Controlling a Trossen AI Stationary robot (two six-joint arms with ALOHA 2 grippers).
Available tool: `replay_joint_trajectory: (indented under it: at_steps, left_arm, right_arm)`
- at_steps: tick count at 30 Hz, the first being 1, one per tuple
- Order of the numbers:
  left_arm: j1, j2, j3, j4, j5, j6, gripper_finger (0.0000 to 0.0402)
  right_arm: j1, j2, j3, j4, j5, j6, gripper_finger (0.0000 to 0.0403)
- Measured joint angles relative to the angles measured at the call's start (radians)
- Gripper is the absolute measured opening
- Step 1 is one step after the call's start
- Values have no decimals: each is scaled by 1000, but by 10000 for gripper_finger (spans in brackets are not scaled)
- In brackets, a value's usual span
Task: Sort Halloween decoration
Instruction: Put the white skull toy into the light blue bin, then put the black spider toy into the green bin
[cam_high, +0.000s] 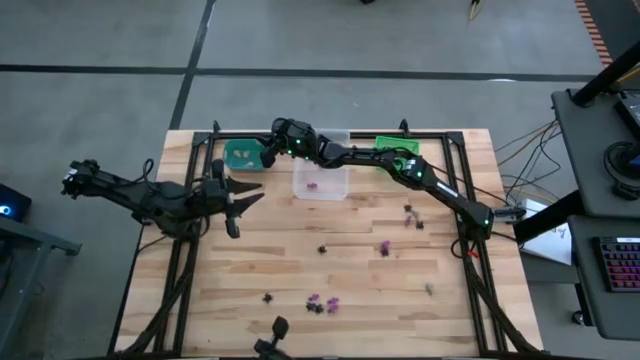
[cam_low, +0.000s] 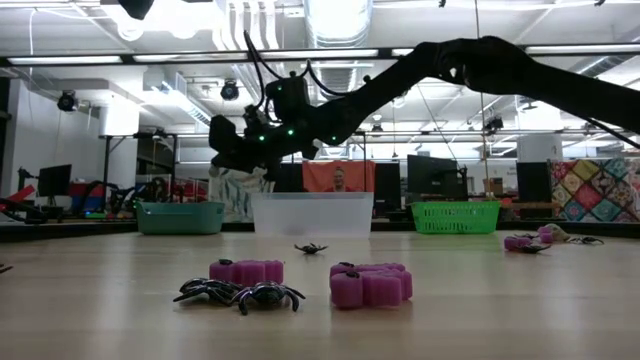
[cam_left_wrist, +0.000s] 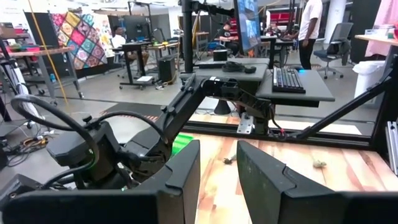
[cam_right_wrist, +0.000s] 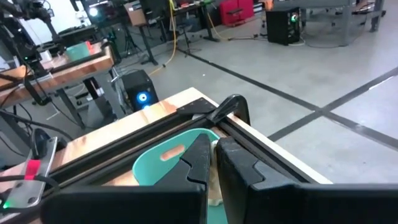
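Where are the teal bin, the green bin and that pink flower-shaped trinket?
teal bin (cam_low: 180, 218), low view, its front wall.
green bin (cam_low: 455, 217), low view, its front wall.
pink flower-shaped trinket (cam_low: 371, 286), low view, its front side.

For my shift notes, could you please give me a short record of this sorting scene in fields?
Right pincer: over teal bin, shut on a pale trinket
Left pincer: waits at table's left, holding nothing
Clear bin: one purple trinket inside
Green bin: right of clear bin
Table: purple and black trinkets scattered
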Motion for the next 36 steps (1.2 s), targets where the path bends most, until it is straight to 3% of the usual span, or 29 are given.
replay_joint_trajectory:
  at_steps: [6,21,24,29,36]
  left_arm:
    - [0,6,0,27,-1,10,88]
    - [0,6,0,71,-1,-20,88]
    - [0,6,0,60,-1,-57,88]
    - [-10,9,0,-45,2,-195,88]
    - [-50,37,0,-231,8,-441,88]
  right_arm:
    - [1,0,-2,-1,-1,25,21]
    - [29,-1,-10,-88,10,37,118]
    - [28,-28,-11,-161,-34,27,128]
    - [37,-160,-11,-419,-105,-99,134]
    - [85,-398,-10,-1011,-94,-290,120]
